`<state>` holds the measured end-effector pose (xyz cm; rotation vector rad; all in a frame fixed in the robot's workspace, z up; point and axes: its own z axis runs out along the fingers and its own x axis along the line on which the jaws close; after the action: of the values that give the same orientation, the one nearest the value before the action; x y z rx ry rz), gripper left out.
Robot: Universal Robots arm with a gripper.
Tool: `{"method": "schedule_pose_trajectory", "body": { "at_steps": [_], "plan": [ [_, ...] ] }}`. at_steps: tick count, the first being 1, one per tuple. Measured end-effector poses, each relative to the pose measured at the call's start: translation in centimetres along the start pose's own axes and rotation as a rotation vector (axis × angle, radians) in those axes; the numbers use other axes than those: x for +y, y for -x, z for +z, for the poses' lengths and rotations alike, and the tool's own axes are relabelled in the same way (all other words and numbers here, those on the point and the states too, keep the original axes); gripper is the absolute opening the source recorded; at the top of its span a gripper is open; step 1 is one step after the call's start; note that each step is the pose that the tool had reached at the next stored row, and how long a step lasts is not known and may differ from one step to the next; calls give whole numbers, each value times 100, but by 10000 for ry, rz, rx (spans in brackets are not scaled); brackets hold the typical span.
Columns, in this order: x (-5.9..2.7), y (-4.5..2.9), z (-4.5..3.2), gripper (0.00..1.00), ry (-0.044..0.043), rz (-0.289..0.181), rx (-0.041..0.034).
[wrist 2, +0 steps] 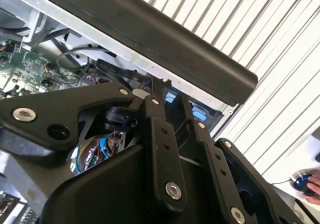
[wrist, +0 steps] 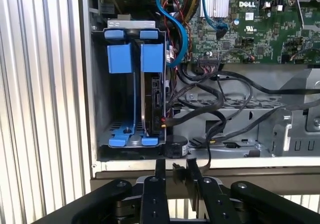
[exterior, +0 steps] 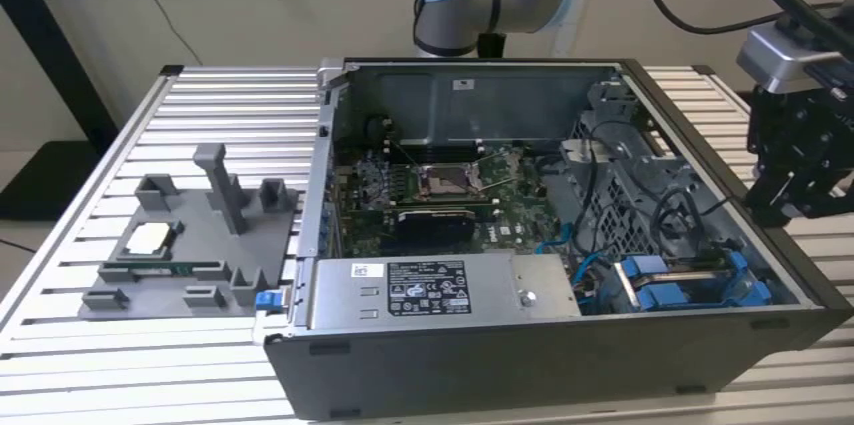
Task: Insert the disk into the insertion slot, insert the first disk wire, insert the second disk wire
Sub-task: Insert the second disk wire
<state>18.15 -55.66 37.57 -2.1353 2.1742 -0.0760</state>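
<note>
Holding the gripper just outside the computer case at the exterior view's right, jaws a little apart and pinching nothing, presumably to grasp the end of the black wire hanging over the case's rim. Shows, in the first wrist view, the disk seated on edge in its blue carrier, in the case's corner at the exterior view's lower right, likely so its connector side faces the black wires inside.
</note>
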Motion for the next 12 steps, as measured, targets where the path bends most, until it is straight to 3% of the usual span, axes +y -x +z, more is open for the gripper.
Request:
{"method": "schedule_pose_trajectory", "body": {
  "at_steps": [1,2,12],
  "plan": [
    [0,0,1,31,-7,-9,91],
    [-1,0,0,31,-15,-12,117],
    [-1,0,0,29,-36,-13,117]
  ]
}}
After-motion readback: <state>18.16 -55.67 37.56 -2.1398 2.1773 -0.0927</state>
